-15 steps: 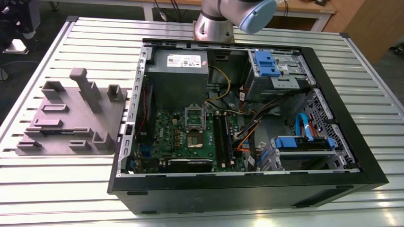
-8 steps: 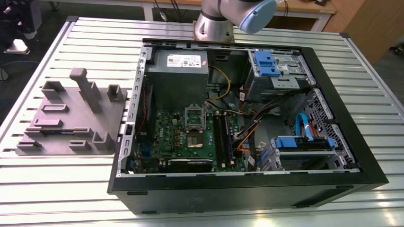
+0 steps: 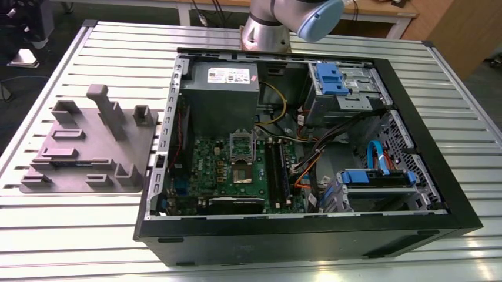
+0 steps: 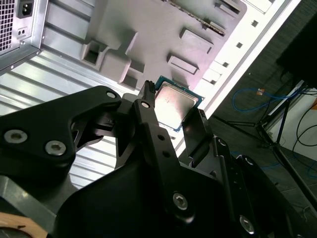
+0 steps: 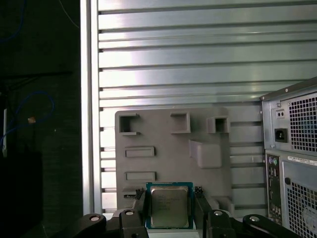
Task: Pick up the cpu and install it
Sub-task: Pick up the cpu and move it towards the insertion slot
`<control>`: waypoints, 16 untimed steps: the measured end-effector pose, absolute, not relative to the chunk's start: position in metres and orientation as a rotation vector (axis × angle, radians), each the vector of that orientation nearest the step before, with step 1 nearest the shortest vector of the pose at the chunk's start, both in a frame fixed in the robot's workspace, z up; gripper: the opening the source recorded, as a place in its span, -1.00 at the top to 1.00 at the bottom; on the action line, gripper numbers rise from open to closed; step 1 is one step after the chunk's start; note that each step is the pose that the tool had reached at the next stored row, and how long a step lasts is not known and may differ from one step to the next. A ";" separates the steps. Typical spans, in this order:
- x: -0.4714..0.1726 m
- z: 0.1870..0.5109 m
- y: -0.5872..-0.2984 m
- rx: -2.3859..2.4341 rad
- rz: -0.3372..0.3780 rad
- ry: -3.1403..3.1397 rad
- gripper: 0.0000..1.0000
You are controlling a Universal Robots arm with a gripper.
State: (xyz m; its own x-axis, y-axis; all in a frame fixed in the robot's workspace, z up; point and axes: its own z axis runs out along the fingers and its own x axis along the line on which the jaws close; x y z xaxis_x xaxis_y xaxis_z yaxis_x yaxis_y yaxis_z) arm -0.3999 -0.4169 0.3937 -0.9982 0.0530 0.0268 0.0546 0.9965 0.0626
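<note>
slatted metal table | dark floor | possibly wooden furniture

We see the cpu, a small flat square chip with a silvery metal lid and a teal-green rim, gripped at two opposite edges between the black fingers of the gripper. Its metal face is turned toward the camera in both wrist views, and it hangs lifted clear of the grey fixture tray beyond it.
</note>
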 end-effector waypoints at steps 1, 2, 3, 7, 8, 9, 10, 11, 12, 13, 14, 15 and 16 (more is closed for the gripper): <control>-0.400 0.394 -0.417 -0.084 -0.099 -3.114 0.05; -0.399 0.394 -0.417 -0.084 -0.099 -3.114 0.05; -0.399 0.394 -0.417 -0.084 -0.099 -3.114 0.05; -0.398 0.394 -0.417 -0.084 -0.099 -3.114 0.05; -0.398 0.394 -0.417 -0.084 -0.099 -3.114 0.05; -0.397 0.394 -0.417 -0.084 -0.099 -3.114 0.05; -0.397 0.394 -0.417 -0.084 -0.099 -3.114 0.05; -0.397 0.394 -0.417 -0.084 -0.099 -3.114 0.05; -0.397 0.394 -0.417 -0.084 -0.099 -3.114 0.05; -0.396 0.394 -0.417 -0.084 -0.099 -3.114 0.05; -0.396 0.394 -0.417 -0.084 -0.099 -3.114 0.05; -0.396 0.394 -0.417 -0.084 -0.099 -3.114 0.05; -0.396 0.394 -0.417 -0.084 -0.099 -3.114 0.05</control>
State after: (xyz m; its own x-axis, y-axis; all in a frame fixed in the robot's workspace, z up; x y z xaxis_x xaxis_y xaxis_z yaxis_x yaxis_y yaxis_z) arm -0.3955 -0.4169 0.3937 -0.9982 0.0531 0.0268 0.0547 0.9965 0.0626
